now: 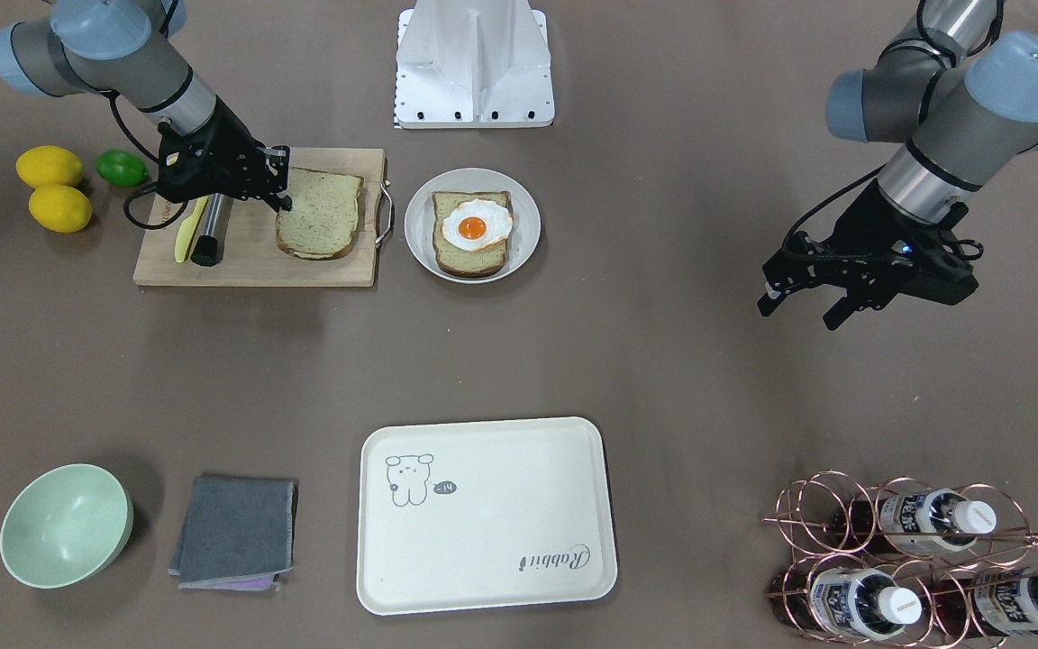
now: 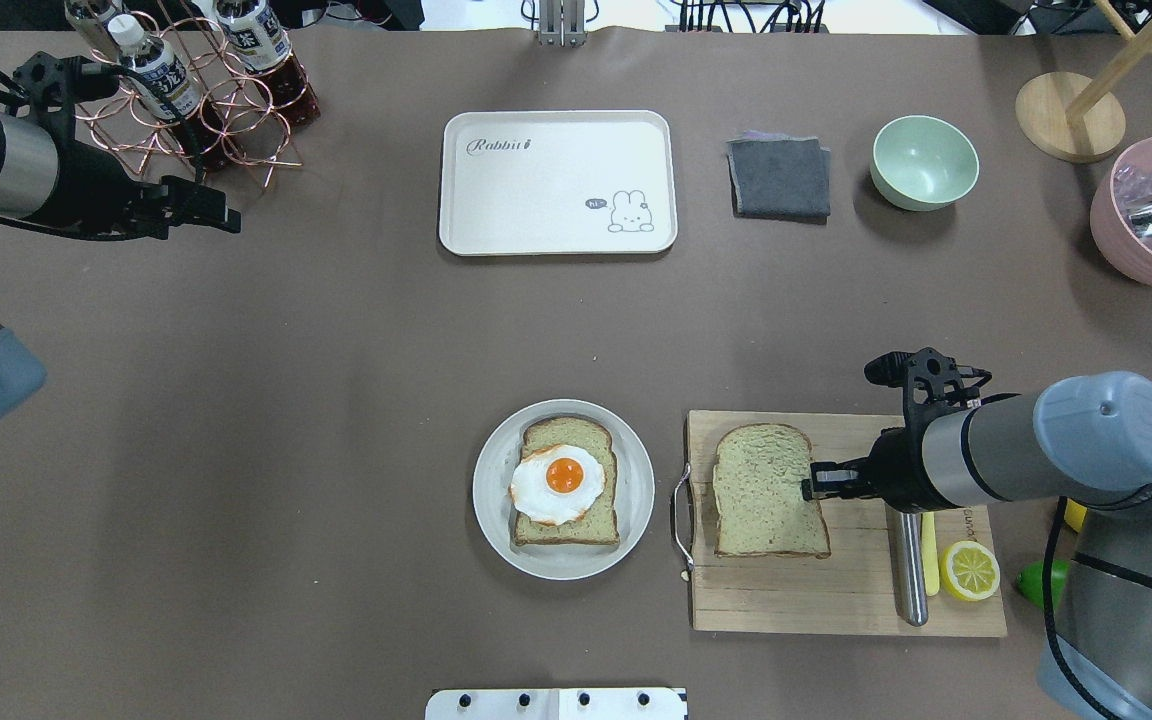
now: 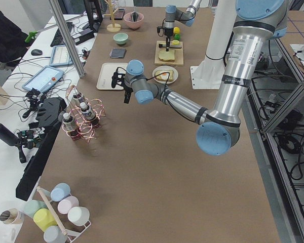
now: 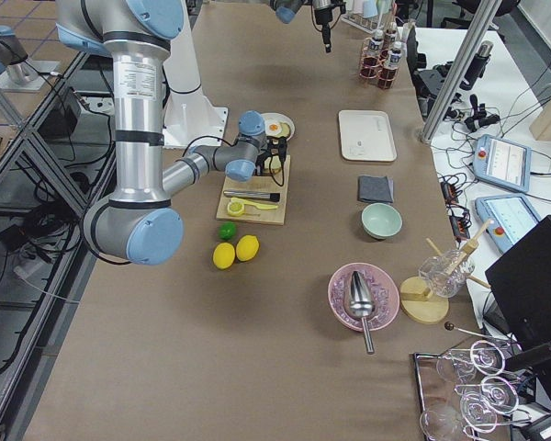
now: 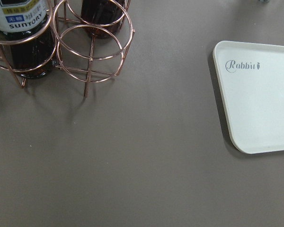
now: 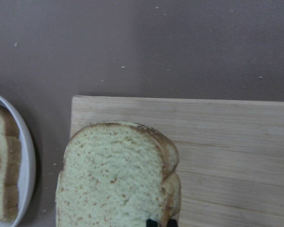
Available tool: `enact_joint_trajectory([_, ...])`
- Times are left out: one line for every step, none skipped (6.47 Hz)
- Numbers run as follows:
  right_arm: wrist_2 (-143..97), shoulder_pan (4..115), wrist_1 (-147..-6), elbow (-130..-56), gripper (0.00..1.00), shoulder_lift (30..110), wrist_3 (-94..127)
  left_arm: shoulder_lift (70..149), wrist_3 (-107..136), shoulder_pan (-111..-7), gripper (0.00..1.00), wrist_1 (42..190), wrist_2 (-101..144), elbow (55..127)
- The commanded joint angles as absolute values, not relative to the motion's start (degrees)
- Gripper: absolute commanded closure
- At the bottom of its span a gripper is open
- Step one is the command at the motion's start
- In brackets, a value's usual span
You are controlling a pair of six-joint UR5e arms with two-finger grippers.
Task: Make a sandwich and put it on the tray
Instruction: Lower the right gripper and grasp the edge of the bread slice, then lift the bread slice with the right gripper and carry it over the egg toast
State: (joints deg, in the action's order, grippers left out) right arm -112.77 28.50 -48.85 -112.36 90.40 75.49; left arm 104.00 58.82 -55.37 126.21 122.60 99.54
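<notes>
One toast slice [image 1: 321,214] lies on the wooden cutting board [image 1: 249,261]. My right gripper [image 1: 283,191] is at the slice's outer edge, its fingertips close together on the crust in the right wrist view [image 6: 162,222]; the slice [image 6: 113,184] fills only the lower left part of that view. The other toast slice [image 1: 469,257] sits on the round grey plate [image 1: 523,203] with the fried egg [image 1: 476,225] on top. The cream tray [image 1: 483,532] is bare at the far side of the table and also shows in the left wrist view [image 5: 260,104]. My left gripper [image 1: 798,309] hangs open and empty above the table.
A yellow knife [image 1: 187,233] and a steel rod [image 1: 210,236] lie on the board behind my right gripper. Two lemons [image 1: 55,185] and a lime [image 1: 121,168] sit beside it. A green bowl [image 1: 64,525], a grey cloth [image 1: 235,530] and a copper bottle rack [image 1: 915,559] flank the tray.
</notes>
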Motion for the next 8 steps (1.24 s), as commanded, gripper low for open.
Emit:
enact_joint_trajectory([-116.45, 31.19, -44.23, -112.33, 1.00, 88.69, 75.85, 103.89, 58.80, -55.37, 0.02, 126.21, 122.61, 99.49])
enact_joint_trajectory([-116.37, 31.20, -42.38, -111.72, 1.00, 85.38, 77.85, 103.89, 58.80, -55.37, 0.02, 126.21, 122.61, 99.41])
enact_joint_trajectory([-115.58, 30.07, -42.45, -109.97, 1.00, 80.21, 83.09, 103.80, 58.80, -55.37, 0.02, 126.30, 122.61, 98.97])
enact_joint_trajectory([-112.27, 27.19, -42.71, -108.04, 1.00, 77.37, 83.32, 103.89, 58.71, -55.37, 0.02, 126.30, 122.61, 98.62])
enact_joint_trajectory([-108.76, 24.37, -42.98, -106.54, 1.00, 75.17, 83.32, 103.89, 58.62, -55.37, 0.02, 126.39, 122.61, 98.35])
enact_joint_trajectory([-106.72, 23.04, -43.41, -103.13, 1.00, 71.84, 83.32, 103.89, 58.62, -55.37, 0.02, 126.56, 122.61, 98.09])
enact_joint_trajectory([-106.18, 22.51, -44.64, -101.01, 1.00, 69.28, 83.32, 103.80, 58.71, -55.37, 0.02, 126.56, 122.61, 98.09])
enact_joint_trajectory([-105.48, 22.15, -47.08, -100.90, 1.00, 68.39, 83.23, 103.80, 58.80, -55.37, 0.02, 126.56, 122.61, 98.09])
